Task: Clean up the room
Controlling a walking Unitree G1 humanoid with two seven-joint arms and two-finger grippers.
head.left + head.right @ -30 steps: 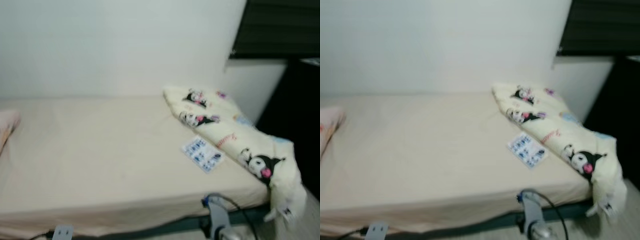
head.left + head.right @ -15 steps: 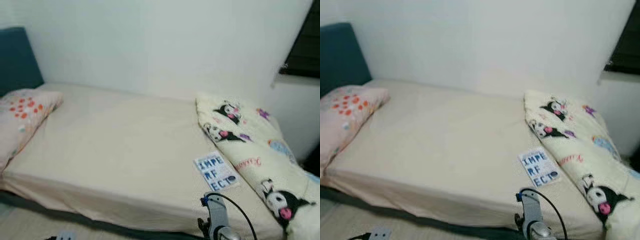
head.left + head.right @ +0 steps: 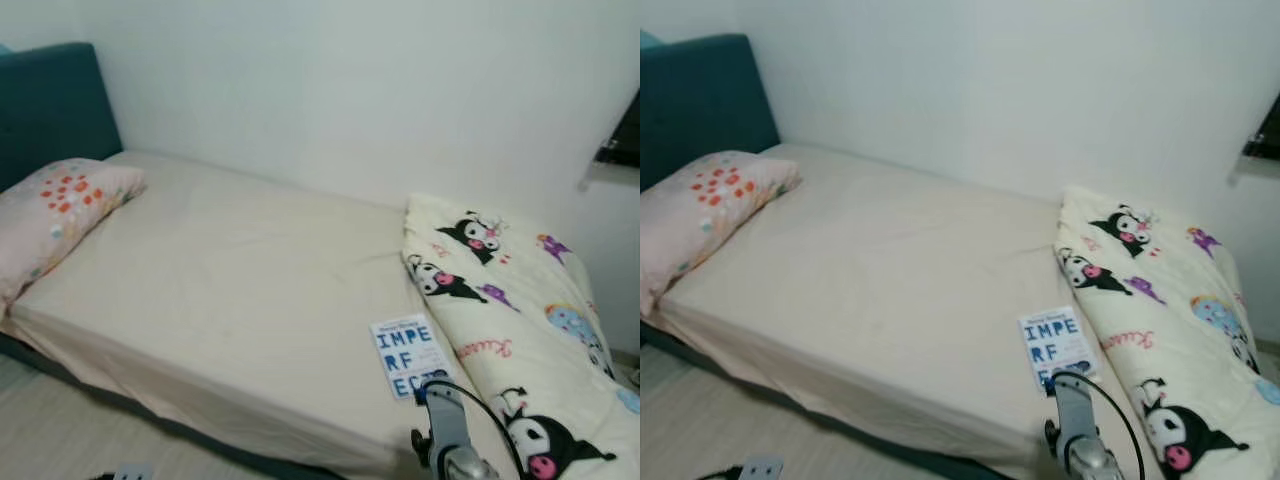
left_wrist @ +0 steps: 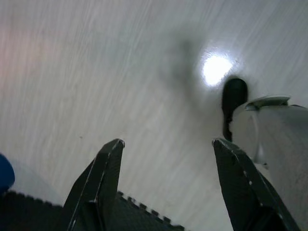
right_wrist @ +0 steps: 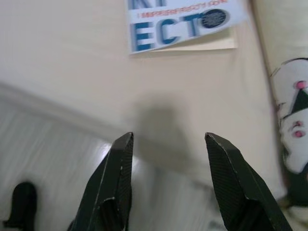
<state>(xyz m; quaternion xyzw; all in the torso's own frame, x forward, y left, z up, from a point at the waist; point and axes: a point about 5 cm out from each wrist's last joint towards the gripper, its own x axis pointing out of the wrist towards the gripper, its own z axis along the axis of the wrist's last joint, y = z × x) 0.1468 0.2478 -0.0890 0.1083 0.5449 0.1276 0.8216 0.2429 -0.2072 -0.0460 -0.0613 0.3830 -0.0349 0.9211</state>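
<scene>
Cream sheet covers the bed; book w/ blue letters lies flat near its front edge, just beside the cartoon-print blanket. Pink spotted pillow at the head end by the teal headboard. Right gripper hangs over the bed edge near the book, fingers spread wide, holding nothing. Left gripper over pale floor, also wide open, empty.
</scene>
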